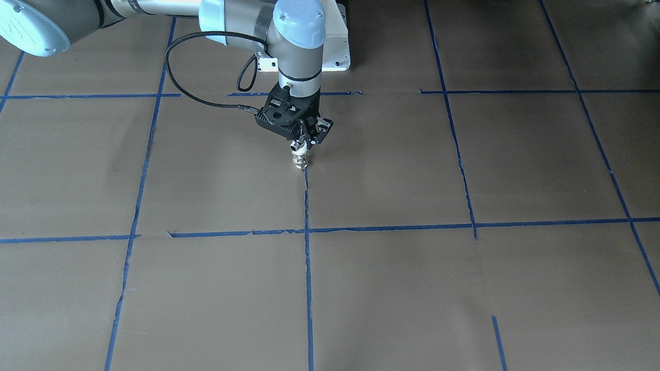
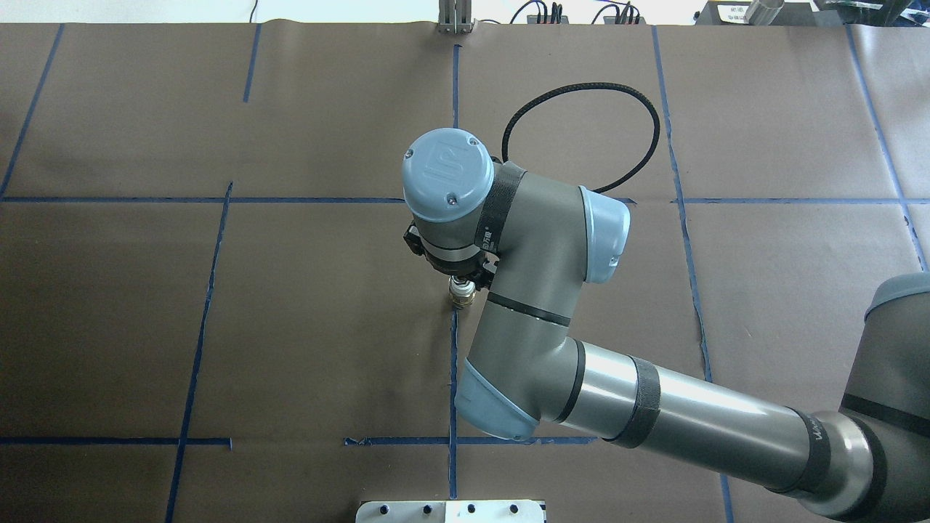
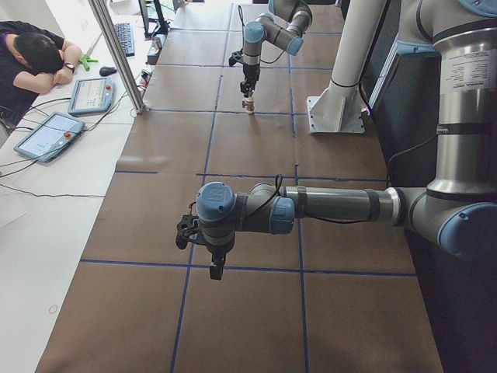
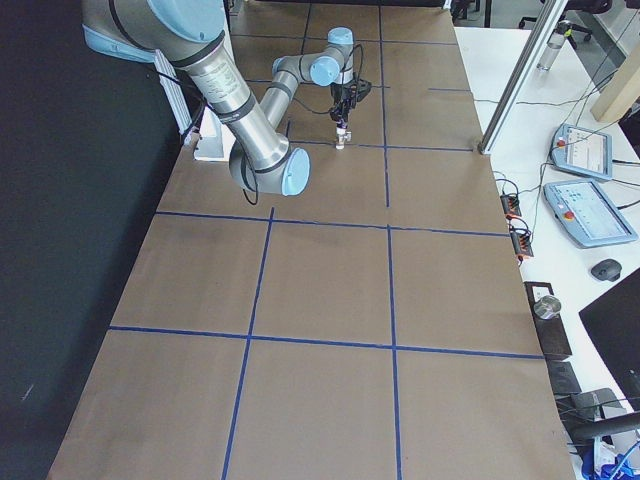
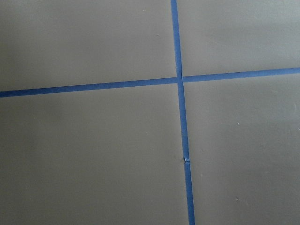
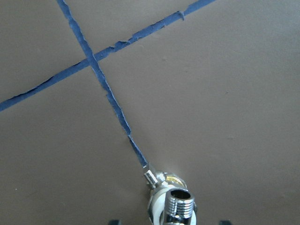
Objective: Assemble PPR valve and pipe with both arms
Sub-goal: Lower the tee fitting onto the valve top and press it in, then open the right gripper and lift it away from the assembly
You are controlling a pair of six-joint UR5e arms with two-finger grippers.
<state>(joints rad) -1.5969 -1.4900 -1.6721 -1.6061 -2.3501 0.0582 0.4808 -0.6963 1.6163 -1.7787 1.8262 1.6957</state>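
A small valve (image 1: 300,157) with a chrome threaded end, a white body and a brass part stands upright on the brown table, on a blue tape line. It also shows in the overhead view (image 2: 462,293) and the right wrist view (image 6: 171,201). My right gripper (image 1: 304,138) hangs straight down over its top. In the right wrist view the black fingertips (image 6: 115,221) stand wide apart on either side of the valve, so it is open. My left gripper (image 3: 216,268) hangs over bare table far from the valve; I cannot tell whether it is open or shut. No pipe is in view.
Blue tape lines (image 1: 308,257) divide the brown paper table cover into squares. The white pedestal base (image 1: 337,49) stands behind the valve. A metal post (image 3: 116,54), teach pendants (image 3: 46,136) and a seated person (image 3: 31,54) are along the table's far side.
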